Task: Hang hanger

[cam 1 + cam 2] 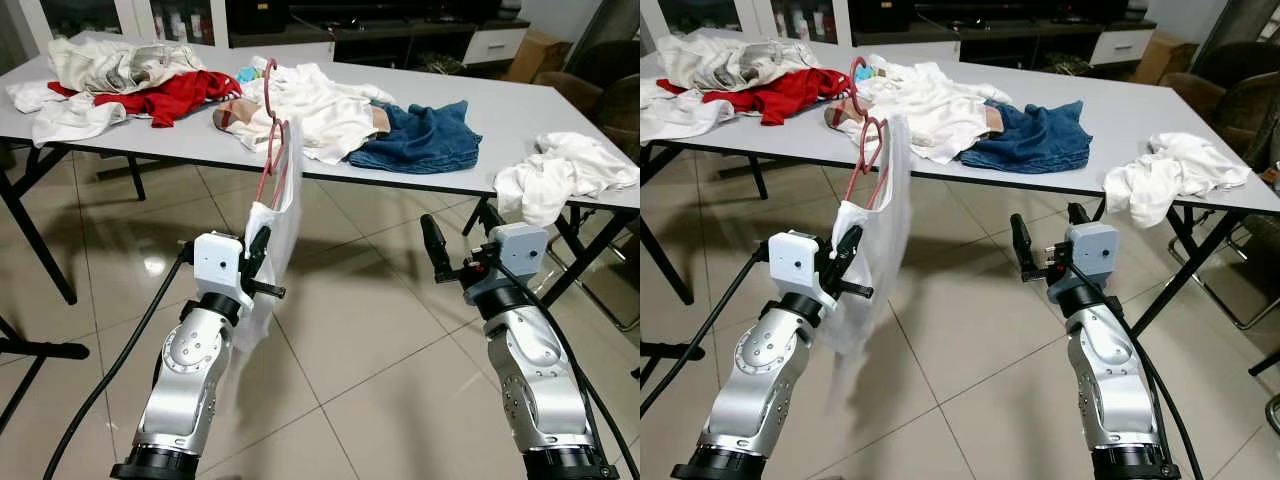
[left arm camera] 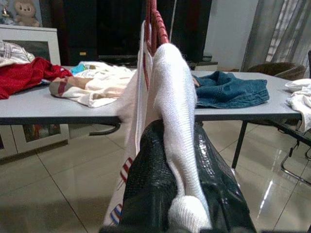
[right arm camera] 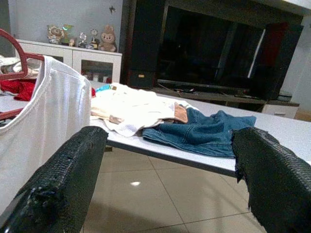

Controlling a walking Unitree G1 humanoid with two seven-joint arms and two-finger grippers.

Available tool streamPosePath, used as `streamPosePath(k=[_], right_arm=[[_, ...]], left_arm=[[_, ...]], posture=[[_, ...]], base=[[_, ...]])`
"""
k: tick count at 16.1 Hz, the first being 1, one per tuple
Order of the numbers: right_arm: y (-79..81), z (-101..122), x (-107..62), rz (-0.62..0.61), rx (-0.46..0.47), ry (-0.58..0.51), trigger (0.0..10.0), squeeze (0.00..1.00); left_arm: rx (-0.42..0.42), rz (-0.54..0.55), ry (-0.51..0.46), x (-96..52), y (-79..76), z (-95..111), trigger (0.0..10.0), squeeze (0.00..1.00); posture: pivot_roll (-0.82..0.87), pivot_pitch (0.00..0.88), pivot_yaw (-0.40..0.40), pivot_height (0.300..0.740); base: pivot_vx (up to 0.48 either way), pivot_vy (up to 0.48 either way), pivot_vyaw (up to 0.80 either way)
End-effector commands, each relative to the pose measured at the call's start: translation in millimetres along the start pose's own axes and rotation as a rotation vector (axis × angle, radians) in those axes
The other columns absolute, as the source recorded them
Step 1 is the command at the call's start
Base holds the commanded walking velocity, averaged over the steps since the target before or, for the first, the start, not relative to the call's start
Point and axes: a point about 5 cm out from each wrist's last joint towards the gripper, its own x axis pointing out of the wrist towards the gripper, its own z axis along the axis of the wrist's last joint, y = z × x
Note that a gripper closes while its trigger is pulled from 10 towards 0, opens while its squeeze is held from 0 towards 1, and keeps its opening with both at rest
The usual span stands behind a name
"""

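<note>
Left gripper (image 1: 262, 262) clamped on white garment (image 1: 272, 240) dressed on red hanger (image 1: 274, 140), held before table (image 1: 560, 110). Right gripper (image 1: 462, 240) spread wide, empty. Risk: grip is on cloth only; hanger could slip out

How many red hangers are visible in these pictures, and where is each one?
1. The red hanger carries a white garment, which the left gripper holds up before the table. Others may lie hidden under the clothes there.
</note>
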Motion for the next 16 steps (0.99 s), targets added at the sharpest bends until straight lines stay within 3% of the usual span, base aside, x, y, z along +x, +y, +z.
streamPosePath(k=[1, 8, 16], right_arm=[[-1.2, 0.0, 2.5, -0.005, -0.008, 0.004, 10.0, 0.0], [-0.3, -0.6, 2.2, 0.002, -0.005, 0.007, 10.0, 0.0], [0.4, -1.2, 2.9, 0.009, -0.006, 0.009, 10.0, 0.0]], left_arm=[[0.016, -0.01, -0.039, 5.3, -2.5, 8.6, 10.0, 0.0], [0.016, -0.01, -0.038, 5.5, -2.7, 8.2, 10.0, 0.0], [0.017, -0.011, -0.043, 6.6, -3.2, 8.4, 10.0, 0.0]], posture=[[0.0, 0.0, -0.068, 0.74], [0.0, 0.0, -0.066, 0.74], [0.0, 0.0, -0.068, 0.74]], base=[[0.0, 0.0, 0.0], [0.0, 0.0, 0.0], [0.358, 0.0, 0.0]])
